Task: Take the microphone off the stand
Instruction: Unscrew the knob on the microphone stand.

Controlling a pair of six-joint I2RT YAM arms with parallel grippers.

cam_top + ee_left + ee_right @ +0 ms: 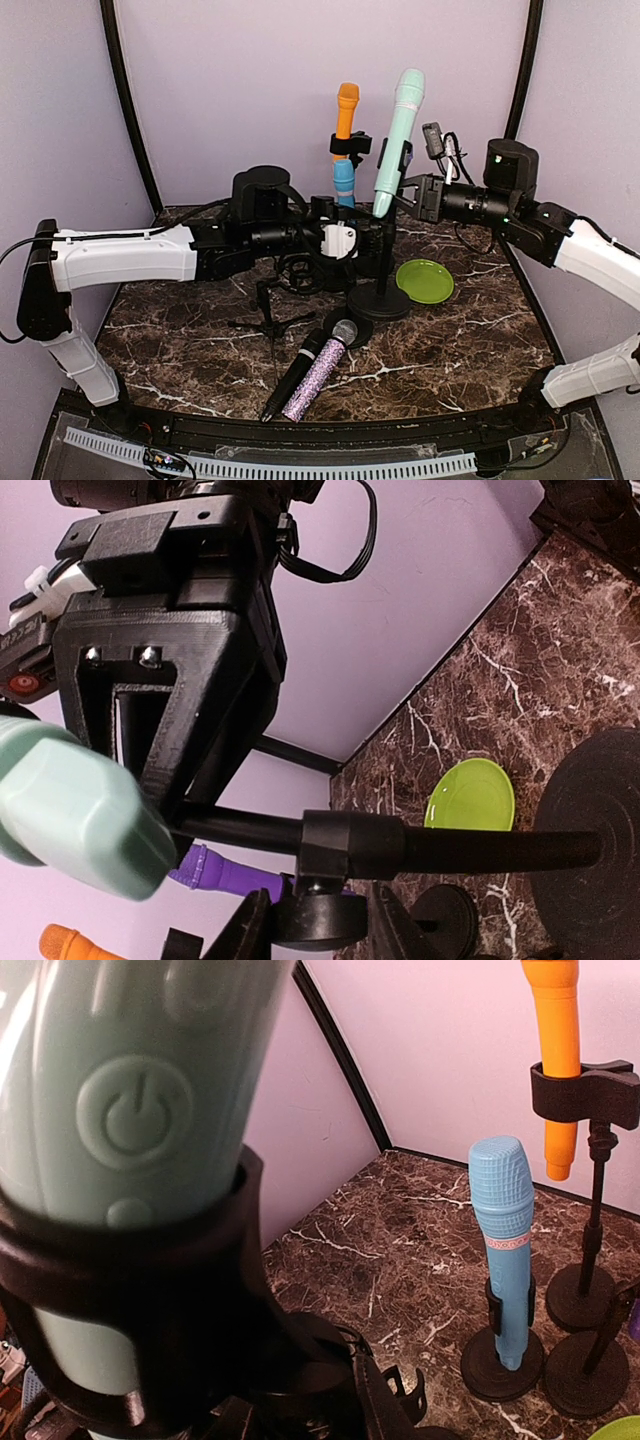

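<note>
Microphone, mint, in stand's clip, right end effector at clip's joint, above marbled table, lilac walls. Left end effector straddles stand; grip unclear.

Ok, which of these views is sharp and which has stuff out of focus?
Top view: evenly lit, sharp throughout. Right wrist view: the pale mint plastic microphone looms close and a little soft; the blue plastic microphone behind is crisp. Left wrist view: the mint microphone's end is soft, the lime green plate clear.
</note>
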